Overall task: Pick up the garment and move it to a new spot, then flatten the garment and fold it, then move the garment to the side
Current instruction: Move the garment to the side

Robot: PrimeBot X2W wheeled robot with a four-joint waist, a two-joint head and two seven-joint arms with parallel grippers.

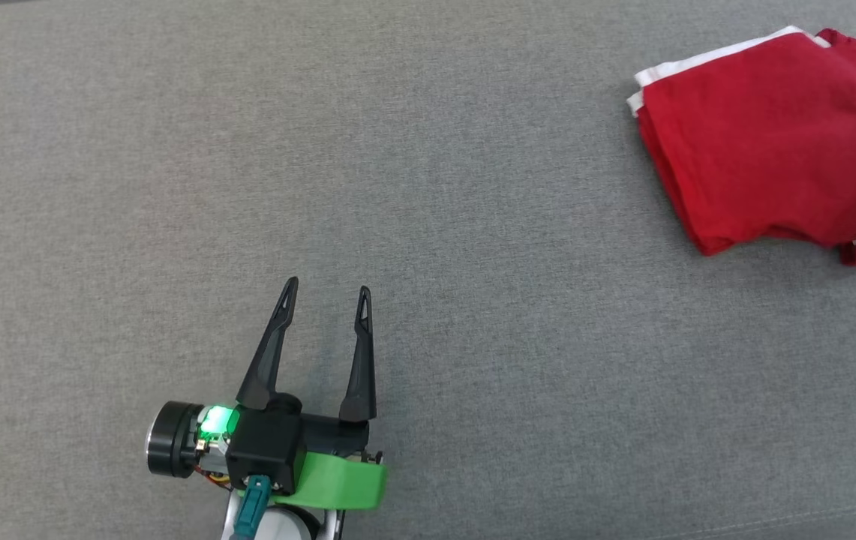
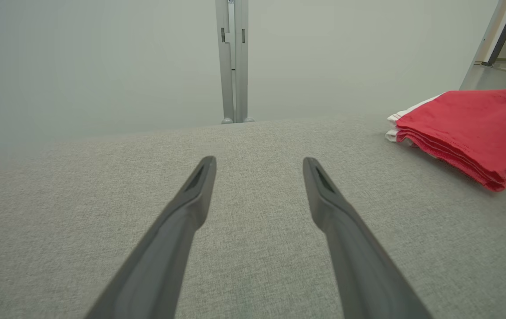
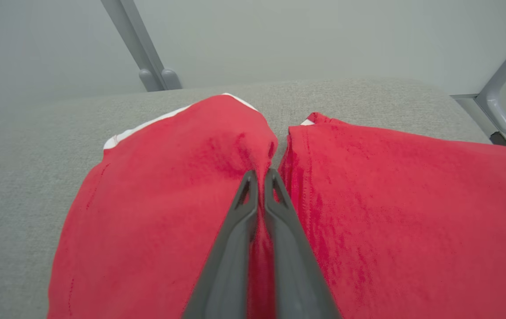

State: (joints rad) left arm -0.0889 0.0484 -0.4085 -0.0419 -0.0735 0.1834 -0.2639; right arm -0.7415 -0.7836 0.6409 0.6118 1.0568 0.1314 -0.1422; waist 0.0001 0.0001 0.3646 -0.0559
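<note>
Partly cropped in head view, right gripper point(image 3: 260, 175) pinches red garment point(image 1: 758, 135) fold; left gripper point(image 1: 327, 286) spread, empty.

No text, label, brand, number or sign can be read: none on the garment point(image 1: 758, 142), none on the left gripper point(image 1: 327, 286), none on the table point(image 1: 473, 225).

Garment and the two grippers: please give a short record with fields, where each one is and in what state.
garment: red with white trim, folded, lying on the grey surface at the robot's right
left gripper: open, over the bare grey surface, apart from the garment
right gripper: shut, pinching a fold of the garment
</note>
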